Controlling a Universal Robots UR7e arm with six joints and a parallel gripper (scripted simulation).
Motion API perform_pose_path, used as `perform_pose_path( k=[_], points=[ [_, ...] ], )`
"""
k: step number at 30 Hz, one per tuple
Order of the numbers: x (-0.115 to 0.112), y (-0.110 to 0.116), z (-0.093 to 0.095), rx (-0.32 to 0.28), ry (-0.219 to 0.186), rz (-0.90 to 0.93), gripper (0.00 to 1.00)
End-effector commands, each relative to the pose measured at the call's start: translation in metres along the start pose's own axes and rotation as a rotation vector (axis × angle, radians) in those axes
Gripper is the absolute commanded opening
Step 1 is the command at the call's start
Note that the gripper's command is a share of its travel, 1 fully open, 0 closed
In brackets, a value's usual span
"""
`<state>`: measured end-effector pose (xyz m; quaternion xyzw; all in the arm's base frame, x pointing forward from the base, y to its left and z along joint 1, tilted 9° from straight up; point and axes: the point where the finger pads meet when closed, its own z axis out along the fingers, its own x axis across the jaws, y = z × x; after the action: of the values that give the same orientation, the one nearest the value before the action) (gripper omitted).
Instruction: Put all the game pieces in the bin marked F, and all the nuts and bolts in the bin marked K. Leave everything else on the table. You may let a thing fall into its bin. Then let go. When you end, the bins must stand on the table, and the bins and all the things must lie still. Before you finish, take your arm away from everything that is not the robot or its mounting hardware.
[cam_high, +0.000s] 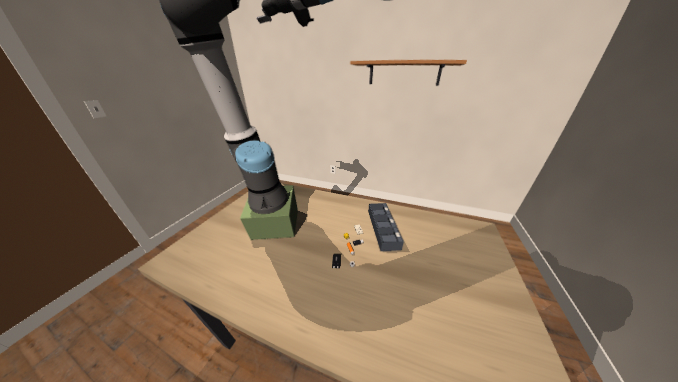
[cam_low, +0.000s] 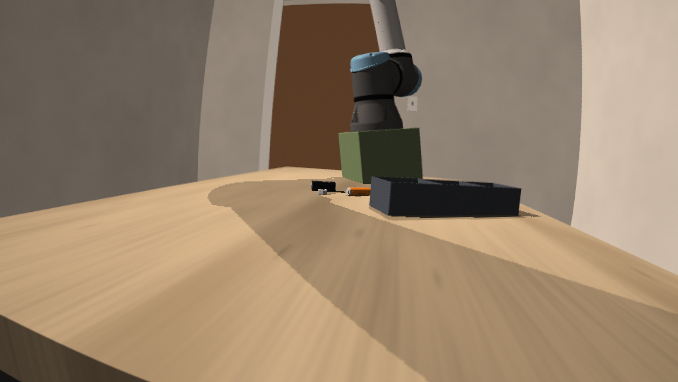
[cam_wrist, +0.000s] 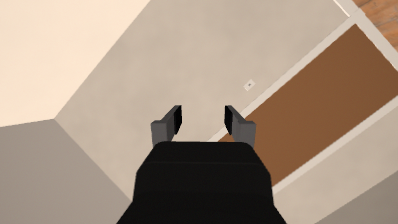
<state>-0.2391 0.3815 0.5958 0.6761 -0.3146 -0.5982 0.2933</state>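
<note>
My gripper (cam_wrist: 203, 114) is open and empty, high above the table at the top of the top view. The dark bins (cam_high: 392, 246) (cam_low: 450, 202) stand in one row on the table; their pale labels are too small to read. Beside them lie a white piece (cam_high: 358, 229), a small yellow piece (cam_high: 346, 235), a black piece with a white end (cam_high: 357, 242), an orange cylinder (cam_high: 350, 248) (cam_low: 360, 191), a black block (cam_high: 336, 260) (cam_low: 323, 186) and a small grey-white piece (cam_high: 352, 263) (cam_low: 322, 192). Which are game pieces, nuts or bolts is too small to tell.
The arm stands on a green block (cam_high: 270, 226) (cam_low: 392, 157) at the table's rear left in the top view. A wall shelf (cam_high: 408, 63) hangs behind the table. The arm's shadow falls across the table (cam_high: 210, 265). The wrist view shows only walls, a brown door (cam_wrist: 320, 95) and a bit of wooden floor beyond the fingers.
</note>
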Motion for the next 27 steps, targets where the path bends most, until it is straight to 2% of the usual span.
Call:
perform_pose_path(
  k=[1, 17, 18, 27],
  points=[
    [0.0, 0.0, 0.0, 0.0, 0.0, -0.001, 1.0],
    [0.0, 0.0, 0.0, 0.0, 0.0, -0.001, 1.0],
    [0.006, -0.005, 0.0, 0.0, 0.0, -0.001, 0.31],
    [0.06, -0.057, 0.002, 0.0, 0.0, -0.001, 0.31]
  ],
)
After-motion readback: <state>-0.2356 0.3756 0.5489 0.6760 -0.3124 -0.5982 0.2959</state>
